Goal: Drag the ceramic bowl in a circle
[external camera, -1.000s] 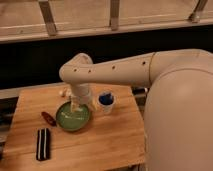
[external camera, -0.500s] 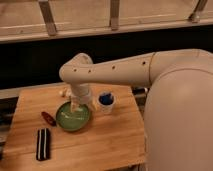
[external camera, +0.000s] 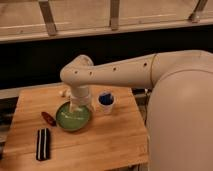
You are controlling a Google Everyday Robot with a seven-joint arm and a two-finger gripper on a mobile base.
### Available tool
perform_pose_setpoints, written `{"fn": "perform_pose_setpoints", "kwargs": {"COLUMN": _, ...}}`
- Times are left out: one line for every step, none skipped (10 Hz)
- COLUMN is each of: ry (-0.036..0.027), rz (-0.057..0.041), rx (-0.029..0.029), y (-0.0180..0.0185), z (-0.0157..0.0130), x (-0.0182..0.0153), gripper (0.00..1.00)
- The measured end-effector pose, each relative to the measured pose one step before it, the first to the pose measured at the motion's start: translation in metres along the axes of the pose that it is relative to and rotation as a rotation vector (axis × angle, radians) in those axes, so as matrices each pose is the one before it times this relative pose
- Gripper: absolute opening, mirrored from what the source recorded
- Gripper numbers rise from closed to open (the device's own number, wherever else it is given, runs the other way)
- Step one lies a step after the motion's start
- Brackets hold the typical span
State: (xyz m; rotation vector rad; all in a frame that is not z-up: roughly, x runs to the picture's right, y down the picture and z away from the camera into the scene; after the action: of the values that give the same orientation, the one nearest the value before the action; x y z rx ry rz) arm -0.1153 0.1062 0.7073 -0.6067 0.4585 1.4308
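The green ceramic bowl [external camera: 72, 118] sits on the wooden table [external camera: 100, 142], left of centre. My gripper [external camera: 79, 106] reaches straight down from the cream arm [external camera: 125, 72] to hover over the back of the bowl. The wrist hides the rim there. A small white cup with a blue top [external camera: 105, 101] stands just right of the bowl, close to the gripper.
A small red object [external camera: 48, 118] lies left of the bowl. A black striped bar [external camera: 43, 144] lies near the front left corner. A small pale object [external camera: 63, 92] sits behind the bowl. My large cream body [external camera: 182, 120] fills the right side.
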Motion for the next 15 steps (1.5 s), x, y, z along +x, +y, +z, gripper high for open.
{"fn": "perform_pose_setpoints", "kwargs": {"ry": -0.01731, "rz": 0.00103, "rx": 0.00229, "y": 0.00595, "z": 0.00052, "x": 0.00034, "gripper": 0.65}}
{"fn": "perform_pose_setpoints", "kwargs": {"ry": -0.00614, "rz": 0.02828, "rx": 0.02013, "y": 0.00263, "z": 0.00370, "x": -0.00062, "gripper": 0.65}}
{"fn": "perform_pose_setpoints", "kwargs": {"ry": 0.00078, "rz": 0.01837, "rx": 0.01700, "y": 0.00197, "z": 0.00529, "x": -0.00431, "gripper": 0.65}}
{"fn": "perform_pose_setpoints", "kwargs": {"ry": 0.00512, "rz": 0.01431, "rx": 0.02554, "y": 0.00232, "z": 0.00508, "x": -0.00610, "gripper": 0.65}}
{"fn": "perform_pose_setpoints", "kwargs": {"ry": 0.01033, "rz": 0.00265, "rx": 0.01808, "y": 0.00680, "z": 0.00361, "x": -0.00215, "gripper": 0.65}}
{"fn": "perform_pose_setpoints", "kwargs": {"ry": 0.00185, "rz": 0.00242, "rx": 0.00611, "y": -0.00021, "z": 0.00049, "x": -0.00082, "gripper": 0.65}}
{"fn": "perform_pose_setpoints", "kwargs": {"ry": 0.00029, "rz": 0.00301, "rx": 0.00223, "y": -0.00189, "z": 0.00020, "x": -0.00059, "gripper": 0.65}}
{"fn": "perform_pose_setpoints", "kwargs": {"ry": 0.00029, "rz": 0.00540, "rx": 0.00220, "y": -0.00311, "z": 0.00031, "x": -0.00088, "gripper": 0.65}}
{"fn": "perform_pose_setpoints", "kwargs": {"ry": -0.00025, "rz": -0.00125, "rx": -0.00016, "y": 0.00081, "z": 0.00001, "x": 0.00002, "gripper": 0.65}}
{"fn": "perform_pose_setpoints", "kwargs": {"ry": 0.00154, "rz": -0.00194, "rx": -0.00157, "y": 0.00194, "z": 0.00043, "x": 0.00039, "gripper": 0.65}}
{"fn": "perform_pose_setpoints", "kwargs": {"ry": 0.01589, "rz": 0.01845, "rx": -0.02071, "y": -0.00197, "z": 0.00411, "x": -0.00052, "gripper": 0.65}}
{"fn": "perform_pose_setpoints", "kwargs": {"ry": 0.01230, "rz": 0.01832, "rx": -0.01105, "y": -0.00752, "z": 0.00727, "x": -0.00205, "gripper": 0.65}}
{"fn": "perform_pose_setpoints", "kwargs": {"ry": 0.01728, "rz": 0.02802, "rx": -0.01942, "y": -0.00979, "z": 0.01374, "x": -0.00219, "gripper": 0.65}}
{"fn": "perform_pose_setpoints", "kwargs": {"ry": 0.01717, "rz": 0.02434, "rx": -0.01591, "y": -0.00835, "z": 0.01637, "x": -0.00143, "gripper": 0.65}}
{"fn": "perform_pose_setpoints", "kwargs": {"ry": 0.02003, "rz": 0.01944, "rx": -0.01828, "y": -0.00532, "z": 0.01716, "x": -0.00076, "gripper": 0.65}}
